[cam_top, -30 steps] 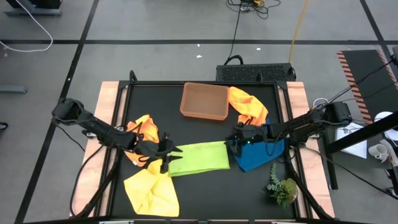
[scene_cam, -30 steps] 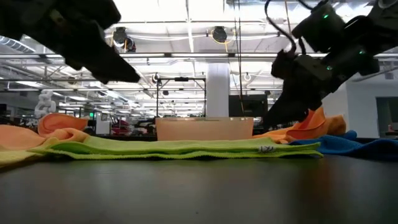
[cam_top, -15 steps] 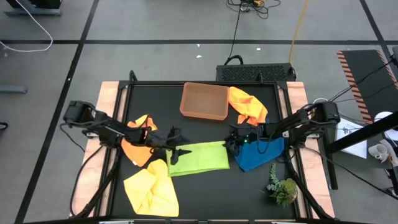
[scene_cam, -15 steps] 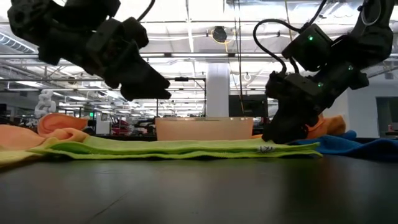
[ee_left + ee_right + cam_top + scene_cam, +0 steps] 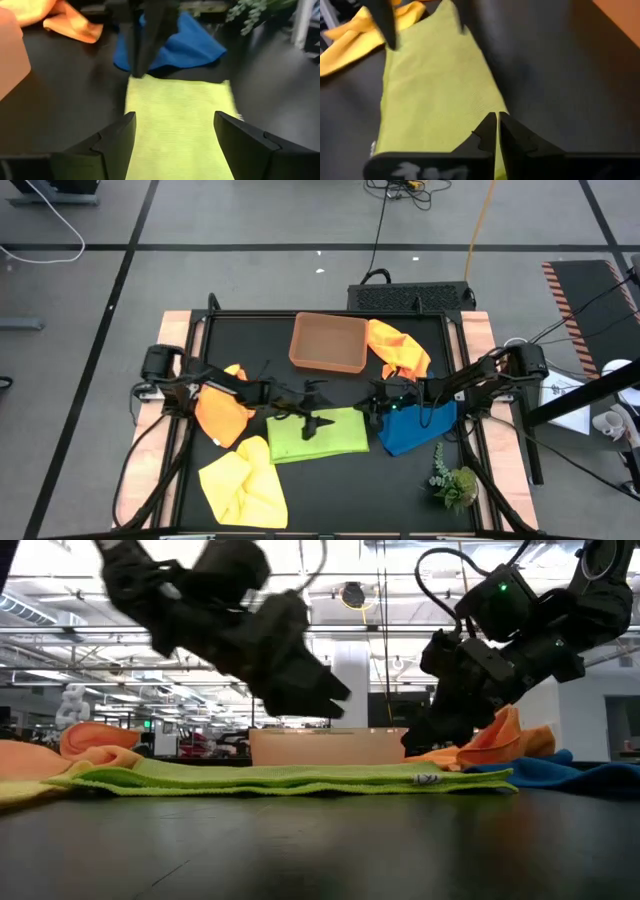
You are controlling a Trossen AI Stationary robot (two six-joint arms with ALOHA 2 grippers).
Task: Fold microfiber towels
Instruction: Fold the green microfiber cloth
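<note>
Lime green towel lies flat at frame center on counter, w/ left gripper above its mid, fingers spread, holding nothing. Right gripper at towel's right edge, fingers clenched together; grip on cloth unclear.
</note>
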